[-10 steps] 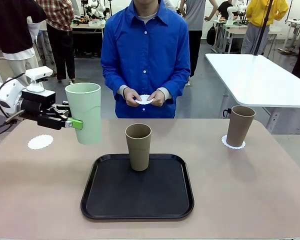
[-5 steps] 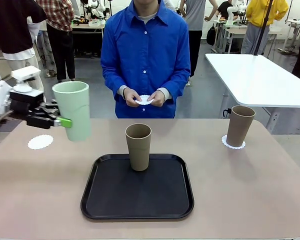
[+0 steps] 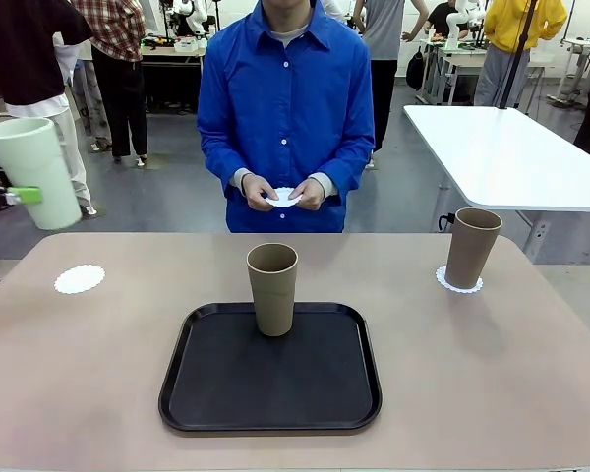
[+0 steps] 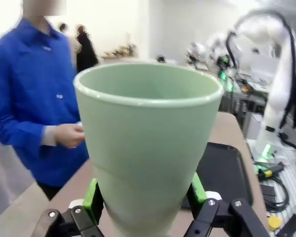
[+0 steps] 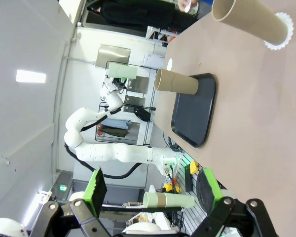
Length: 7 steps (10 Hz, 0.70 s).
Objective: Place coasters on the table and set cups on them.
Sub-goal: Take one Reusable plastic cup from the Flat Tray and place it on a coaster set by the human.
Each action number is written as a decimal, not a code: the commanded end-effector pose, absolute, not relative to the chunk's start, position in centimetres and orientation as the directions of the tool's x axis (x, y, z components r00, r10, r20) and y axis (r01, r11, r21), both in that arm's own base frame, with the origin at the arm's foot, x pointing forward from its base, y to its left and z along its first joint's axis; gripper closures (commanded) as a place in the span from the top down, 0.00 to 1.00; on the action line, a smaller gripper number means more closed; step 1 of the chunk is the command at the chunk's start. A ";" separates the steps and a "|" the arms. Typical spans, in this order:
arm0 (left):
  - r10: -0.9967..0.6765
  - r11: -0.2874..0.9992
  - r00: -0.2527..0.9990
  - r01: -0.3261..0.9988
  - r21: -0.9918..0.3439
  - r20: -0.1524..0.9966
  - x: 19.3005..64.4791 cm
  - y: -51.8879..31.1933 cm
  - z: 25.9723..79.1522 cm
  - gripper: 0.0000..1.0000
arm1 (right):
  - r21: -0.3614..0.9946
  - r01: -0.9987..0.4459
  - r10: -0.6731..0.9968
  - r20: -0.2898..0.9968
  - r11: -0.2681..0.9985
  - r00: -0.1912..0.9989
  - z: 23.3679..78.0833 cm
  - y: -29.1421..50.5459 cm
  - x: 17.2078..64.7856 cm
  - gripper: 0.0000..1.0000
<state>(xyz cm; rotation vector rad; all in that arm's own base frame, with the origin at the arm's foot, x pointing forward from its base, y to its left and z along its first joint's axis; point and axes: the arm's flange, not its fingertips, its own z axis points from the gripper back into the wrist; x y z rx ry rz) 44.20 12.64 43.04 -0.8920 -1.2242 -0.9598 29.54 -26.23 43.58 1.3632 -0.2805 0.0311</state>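
Observation:
The pale mint cup (image 3: 34, 172) hangs in the air past the table's far left edge, upright, with my left gripper (image 3: 27, 196) shut on its lower half. In the left wrist view the mint cup (image 4: 148, 143) sits between my green pads (image 4: 92, 197). One bare coaster (image 3: 80, 279) lies on the table's left side, below and right of the cup. A taupe cup (image 3: 272, 288) stands on the black tray (image 3: 270, 393). The other taupe cup (image 3: 471, 246) stands on a coaster (image 3: 459, 283) at the right. My right gripper (image 5: 153, 190) is open, away from the table.
The person in a blue shirt stands at the far side holding a third coaster (image 3: 283, 196) in both hands. A white table (image 3: 511, 147) stands behind at the right. The beige table (image 3: 492, 374) has bare surface around the tray.
My left gripper has carried the mint cup leftward and a little up, from above the table's left part to beyond its left edge. The person and the other cups have not moved.

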 end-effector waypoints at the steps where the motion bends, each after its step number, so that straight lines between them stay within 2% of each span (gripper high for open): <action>1: -0.068 0.431 0.069 0.902 -0.033 0.995 45.3 14.9 43.7 0.85 | 0.963 -0.176 -0.139 0.206 0.206 0.969 43.6 -26.2 29.3 1.00; 4: -0.063 0.480 0.058 0.877 -0.020 0.996 45.9 16.6 43.1 0.85 | 0.963 -0.176 -0.139 0.206 0.206 0.969 43.6 -26.2 29.3 1.00; 7: -0.078 0.458 0.069 0.889 -0.026 0.995 45.1 17.0 43.5 0.85 | 0.963 -0.176 -0.139 0.206 0.206 0.969 43.6 -26.2 29.3 1.00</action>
